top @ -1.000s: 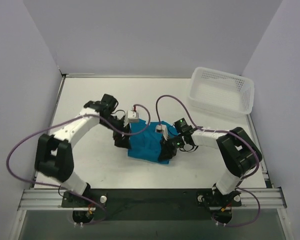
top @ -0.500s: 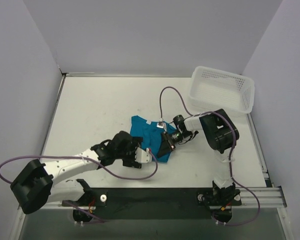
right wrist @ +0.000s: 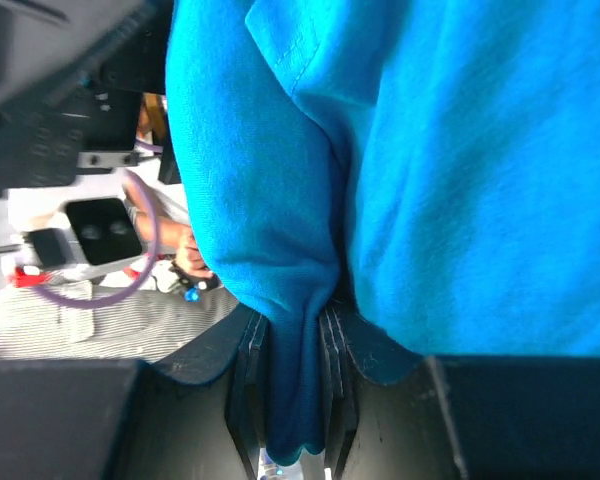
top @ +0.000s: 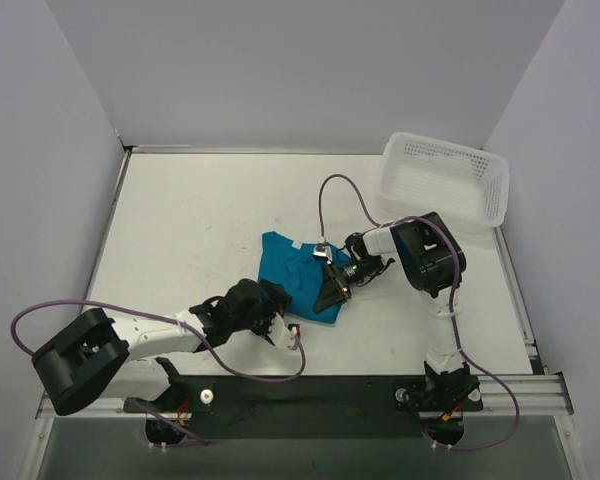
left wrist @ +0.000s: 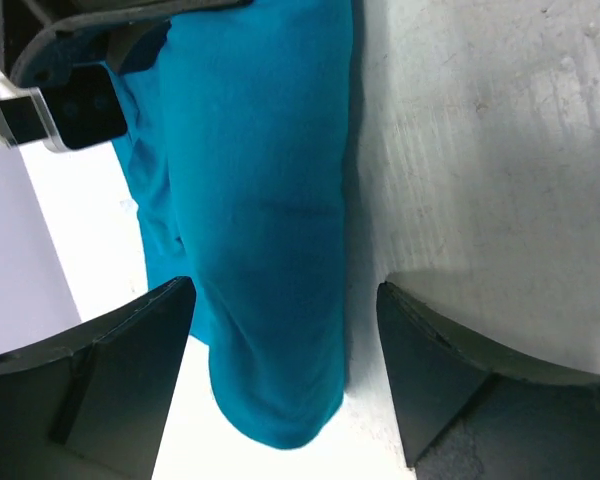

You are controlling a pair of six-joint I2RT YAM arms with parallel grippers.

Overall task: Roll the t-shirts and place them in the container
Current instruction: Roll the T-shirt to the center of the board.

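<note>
T-shirt [top: 290, 272] pinched in right gripper [right wrist: 292, 345], ahead of left gripper [left wrist: 285, 292].

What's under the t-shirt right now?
Only the table shows around the t-shirt. The right gripper pinches a fold of its edge. Anything beneath the cloth is covered.

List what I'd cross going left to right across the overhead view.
Left arm's bulky black elbow joint → crumpled teal-blue cloth t-shirt → white plastic mesh basket.
</note>
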